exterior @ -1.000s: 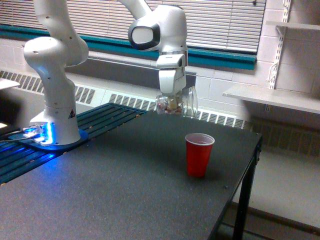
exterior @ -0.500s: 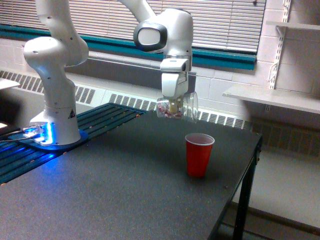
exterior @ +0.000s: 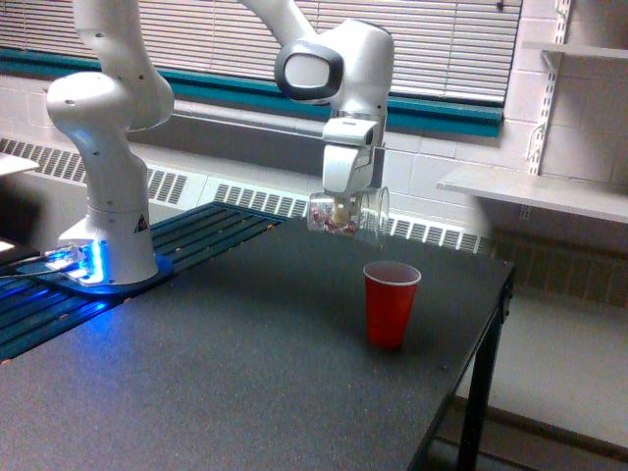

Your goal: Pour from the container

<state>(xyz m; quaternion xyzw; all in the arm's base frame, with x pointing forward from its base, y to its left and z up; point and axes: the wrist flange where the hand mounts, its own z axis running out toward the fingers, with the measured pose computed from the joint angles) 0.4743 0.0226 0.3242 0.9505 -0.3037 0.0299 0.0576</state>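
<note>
The white arm reached out from its base (exterior: 106, 235) at the exterior view's left, and its claw (exterior: 341, 210) pointed straight down above the dark desk (exterior: 245, 373). The claw was closed on the container (exterior: 347, 213), a small clear plastic cup held in the air well above the desk surface. The container lay tipped nearly onto its side, its open mouth facing the exterior view's right and slightly downward, and the small pinkish and tan pieces sat gathered along its lower wall, toward the closed end. Below it and a little toward the exterior view's right stood the red cup (exterior: 391, 303), upright on the desk with its white rim showing, near the desk's far right edge. The container's mouth hung above and just to the left of the red cup's rim, clearly apart from it. No pieces showed in the air between the two cups. Behind the desk ran a wall with closed window blinds (exterior: 442, 44) and a teal band beneath them, and a pale shelf (exterior: 535, 191) stuck out at the exterior view's right.
</note>
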